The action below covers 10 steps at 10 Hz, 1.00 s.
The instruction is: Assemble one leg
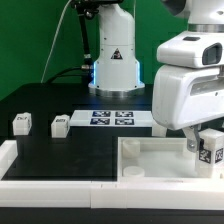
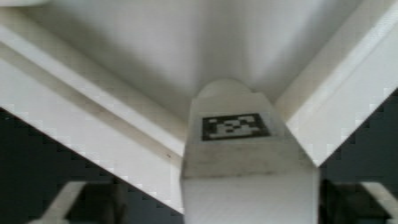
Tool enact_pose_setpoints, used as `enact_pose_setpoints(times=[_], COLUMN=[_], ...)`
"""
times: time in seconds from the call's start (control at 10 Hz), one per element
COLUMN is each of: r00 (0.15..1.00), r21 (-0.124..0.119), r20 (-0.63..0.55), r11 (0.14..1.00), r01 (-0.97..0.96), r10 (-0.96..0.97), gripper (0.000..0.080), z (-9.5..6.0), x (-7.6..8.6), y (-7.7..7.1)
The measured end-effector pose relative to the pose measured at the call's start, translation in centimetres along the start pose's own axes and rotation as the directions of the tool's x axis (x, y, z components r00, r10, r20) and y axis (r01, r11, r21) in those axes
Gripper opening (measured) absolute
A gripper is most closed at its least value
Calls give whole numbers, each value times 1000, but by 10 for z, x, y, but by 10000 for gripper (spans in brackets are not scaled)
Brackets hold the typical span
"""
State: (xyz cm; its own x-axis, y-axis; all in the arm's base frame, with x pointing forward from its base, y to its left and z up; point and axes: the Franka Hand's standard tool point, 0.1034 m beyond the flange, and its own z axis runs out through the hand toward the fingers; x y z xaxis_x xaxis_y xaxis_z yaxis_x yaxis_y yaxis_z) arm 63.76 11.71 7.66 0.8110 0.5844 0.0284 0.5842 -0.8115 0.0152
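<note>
Leg (image 1: 211,147) stands between the tool's open fingers in the white tray panel's corner at the exterior view's right. Marker board (image 1: 113,119) lies behind; two spare legs (image 1: 20,124) (image 1: 59,125) sit apart on the black counter (image 1: 50,150).

No readable text; only tag patterns, seemingly, on leg (image 2: 233,127).

We are observing the leg (image 1: 210,148) (image 2: 231,150), white and tagged, sitting upright over the panel's corner on the exterior view's right.
</note>
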Motion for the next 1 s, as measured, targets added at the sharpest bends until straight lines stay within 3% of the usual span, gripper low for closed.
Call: enact_pose_setpoints(times=[0.1,0.2,0.5,0.7,1.0], r00=[1000,1000,993,880,650], r21=[0,0,1,8,2], r20=[0,0,-1,0,18], r11=[1000,1000,993,880,650], r01=[0,-5,-116,-474,-760], r10=[0,5,116,474,760], gripper=[390,291,291,291,292], z=[0,0,0,0,1], x=[0,0,0,-2,-3], y=[0,0,1,4,0])
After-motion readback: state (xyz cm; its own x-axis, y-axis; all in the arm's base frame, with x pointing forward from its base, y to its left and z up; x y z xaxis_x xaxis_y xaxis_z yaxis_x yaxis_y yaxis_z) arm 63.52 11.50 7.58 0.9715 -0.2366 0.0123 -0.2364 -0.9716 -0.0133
